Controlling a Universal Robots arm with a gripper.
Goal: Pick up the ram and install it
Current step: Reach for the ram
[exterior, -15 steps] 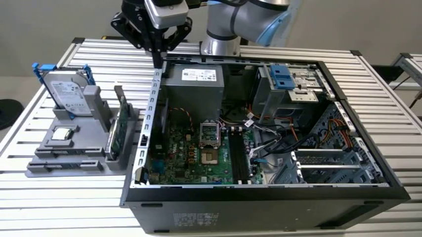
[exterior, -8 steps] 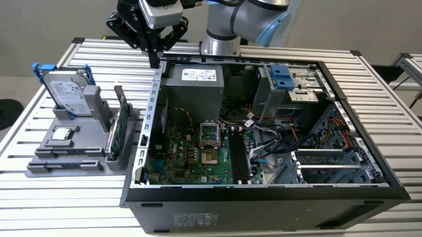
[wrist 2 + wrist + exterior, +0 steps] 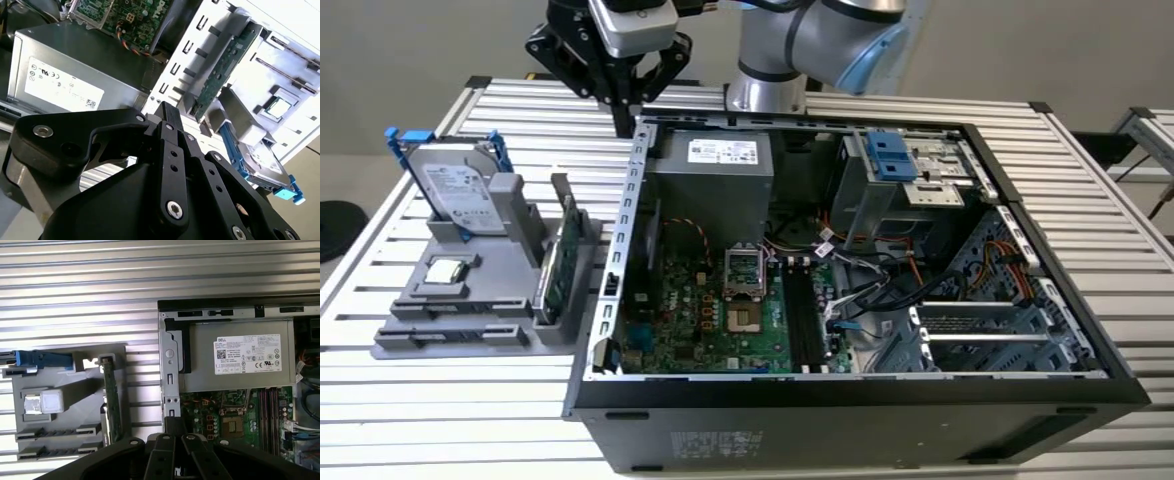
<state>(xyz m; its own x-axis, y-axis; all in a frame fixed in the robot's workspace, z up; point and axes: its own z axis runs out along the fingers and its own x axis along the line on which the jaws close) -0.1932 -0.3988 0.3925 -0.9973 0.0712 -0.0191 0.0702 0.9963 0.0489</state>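
**Two rams in the rack, pincer closed and empty**

We count two rams [image 3: 547, 285], long, narrow circuit-board sticks; they stand on edge in the two low, long holders of one grey plastic rack [image 3: 454, 335] on the silver slatted table [image 3: 427, 400], beside the case. The rams sit the same way in the first wrist view, and in the second wrist view the rams show at the upper right. The rack also bears one silver hard drive in a blue frame [image 3: 454, 190] and one small square silver processor chip [image 3: 447, 270]. On the exterior view's right of the rack lies one open black computer case [image 3: 854, 420]; inside it we see one grey box-shaped power supply [image 3: 720, 180] and one green motherboard [image 3: 680, 320].

We count one black pincer [image 3: 626, 125] on the one arm; it hangs by the far corner of the case. Its fingers are pressed together and pinch nothing, as the pincer [image 3: 169, 111] also shows in the second wrist view and the pincer [image 3: 174, 422] in the first. The rams stand well apart from it.
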